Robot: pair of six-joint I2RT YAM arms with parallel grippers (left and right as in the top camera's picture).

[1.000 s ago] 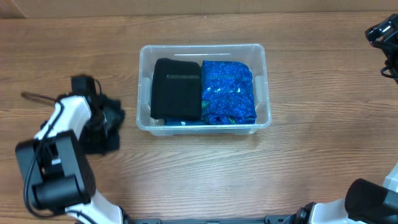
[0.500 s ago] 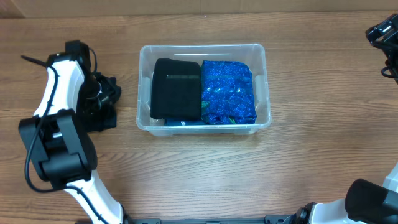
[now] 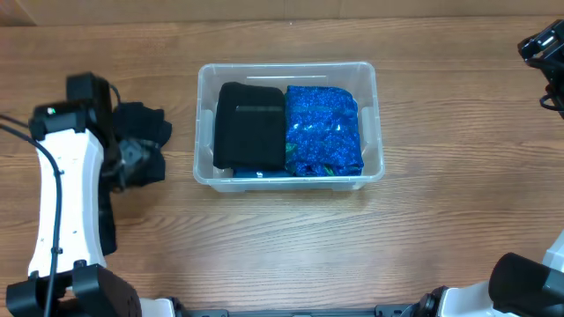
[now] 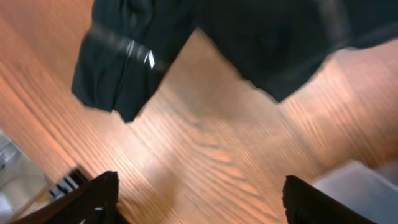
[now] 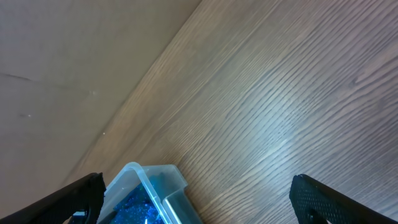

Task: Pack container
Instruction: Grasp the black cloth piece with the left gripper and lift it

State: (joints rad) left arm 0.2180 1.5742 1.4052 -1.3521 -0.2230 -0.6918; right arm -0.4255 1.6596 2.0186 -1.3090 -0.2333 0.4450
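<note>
Item: container, clear plastic bin with rounded corners and a thick rim.
Location: stood mid-table, long side across the overhead view; one corner of it also showed in the right wrist view.
Contents: black folded garment in the left half and blue sparkly garment in the right half, lying side by side and touching. Together they covered nearly the whole floor of the bin.
Outside the bin: loose dark garment, crumpled on the table to the left of the container and apart from it, just beside the left arm.
Left gripper: jaws spread wide with nothing between them. It was poised over bare wood, with the dark cloth ahead of the fingers. The view was blurred.
Right gripper: jaws parted and empty, well away at the far right of the table.
Handling, container: judged light and fairly stiff. The smooth walls were likely slippery and might flex under a pinch.
Hold, container: the thick rim seemed the surest place, preferably at a short end.
Handling, loose garment: judged soft, limp and light, and liable to unfold or trail when lifted.
Hold, loose garment: a pinch at a bunched fold near its middle would likely serve best.
Risk: the cloth could drape over the rim, since little free room was seen inside.
</note>
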